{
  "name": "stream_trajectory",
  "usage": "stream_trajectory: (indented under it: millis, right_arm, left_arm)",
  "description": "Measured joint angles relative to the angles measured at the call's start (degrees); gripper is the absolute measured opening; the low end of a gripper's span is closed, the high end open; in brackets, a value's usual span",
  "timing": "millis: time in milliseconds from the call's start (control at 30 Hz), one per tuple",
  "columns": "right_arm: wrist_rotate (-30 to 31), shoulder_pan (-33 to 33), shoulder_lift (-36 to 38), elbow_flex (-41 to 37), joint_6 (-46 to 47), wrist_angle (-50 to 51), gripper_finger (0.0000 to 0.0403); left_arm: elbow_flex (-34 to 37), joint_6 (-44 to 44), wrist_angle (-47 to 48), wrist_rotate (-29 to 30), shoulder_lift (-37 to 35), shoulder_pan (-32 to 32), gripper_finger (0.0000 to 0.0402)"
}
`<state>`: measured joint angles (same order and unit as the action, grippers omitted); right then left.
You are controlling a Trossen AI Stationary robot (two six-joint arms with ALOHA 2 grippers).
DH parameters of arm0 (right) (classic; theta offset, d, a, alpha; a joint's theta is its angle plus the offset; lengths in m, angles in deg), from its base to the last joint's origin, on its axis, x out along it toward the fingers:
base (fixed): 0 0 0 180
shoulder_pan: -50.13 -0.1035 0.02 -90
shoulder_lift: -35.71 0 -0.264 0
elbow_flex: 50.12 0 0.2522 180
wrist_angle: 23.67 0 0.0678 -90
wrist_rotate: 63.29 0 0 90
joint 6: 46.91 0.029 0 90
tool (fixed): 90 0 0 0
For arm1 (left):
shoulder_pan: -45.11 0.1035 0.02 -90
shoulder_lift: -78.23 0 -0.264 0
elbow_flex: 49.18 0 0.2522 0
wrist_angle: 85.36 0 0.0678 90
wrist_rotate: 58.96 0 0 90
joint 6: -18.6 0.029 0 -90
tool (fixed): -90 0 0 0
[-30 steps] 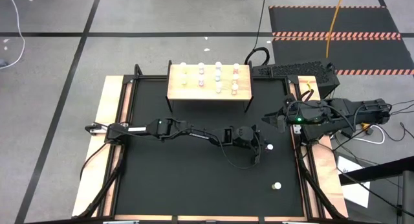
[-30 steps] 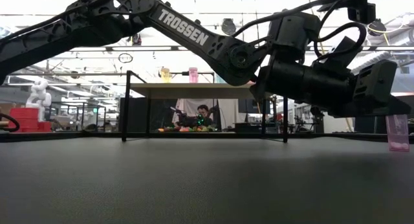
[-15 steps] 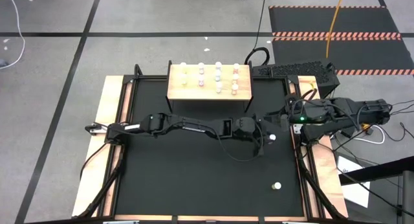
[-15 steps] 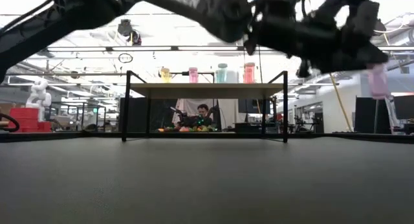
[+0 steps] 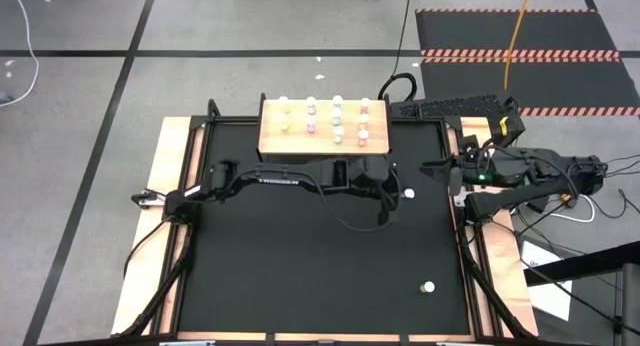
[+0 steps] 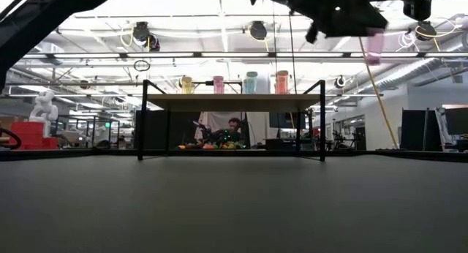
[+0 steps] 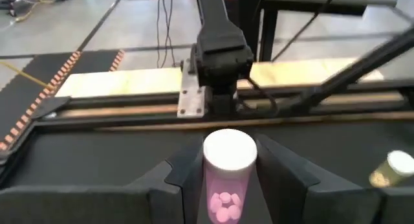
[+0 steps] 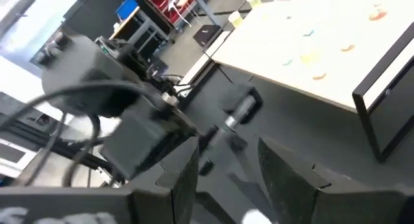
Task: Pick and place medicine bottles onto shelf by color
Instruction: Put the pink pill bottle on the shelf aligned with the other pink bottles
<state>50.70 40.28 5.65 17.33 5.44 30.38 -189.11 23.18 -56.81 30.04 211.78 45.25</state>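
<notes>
Black matting surrounds the shelf [image 5: 323, 126]. Left gripper [image 5: 403, 194] clamps a pink bottle [image 7: 228, 174] (held aloft). Right gripper [image 5: 432, 169] waits, fingers parted.

Grey tiled floor [image 5: 90, 46], striped black mat [image 5: 520, 36], ceiling lamps [image 6: 141, 32]

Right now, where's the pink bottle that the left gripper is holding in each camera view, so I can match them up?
High view: the pink bottle shows as a white cap right of the shelf's near corner, at the left gripper.
Low view: upper right, hanging above shelf height.
Left wrist view: bottom centre, between the fingers.
Right wrist view: cannot tell.
Shared landmark: the shelf.
</notes>
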Motion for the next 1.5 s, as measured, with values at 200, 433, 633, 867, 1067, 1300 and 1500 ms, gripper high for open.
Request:
stream_trajectory:
  millis: [200,433,633,867,1067,1300,1500]
  right_arm:
    - [1.5,0.0,0.5,0.0,-0.8,0.3,0.0153]
    - [2.3,0.0,0.6,0.0,-1.3,0.6,0.0153]
    - [6.4,0.1,0.6,0.0,-2.3,0.7,0.0153]
    - [9.0,0.1,0.5,0.0,-2.5,0.7,0.0153]
    - [12.2,0.1,-0.4,0.0,-1.4,-1.2,0.0153]
    - [12.4,0.1,-3.8,0.0,-1.0,-6.2,0.0153]
    - [12.2,0.2,-7.0,0.0,0.9,-6.3,0.0153]
  left_arm:
    - [0.0,1.8,6.0,-0.5,-1.9,0.3,0.0131]
    - [0.1,2.0,13.8,-2.9,-3.9,0.2,0.0131]
    - [13.1,0.7,10.3,-3.5,-10.3,0.2,0.0131]
    - [44.2,-3.9,-10.0,2.4,-31.0,0.9,0.0131]
    - [59.7,-4.9,-15.0,11.6,-45.7,5.5,0.0131]
    - [60.8,-6.7,-14.5,12.4,-48.0,15.8,0.0131]
    - [60.9,-5.7,-13.0,10.0,-47.6,20.8,0.0131]
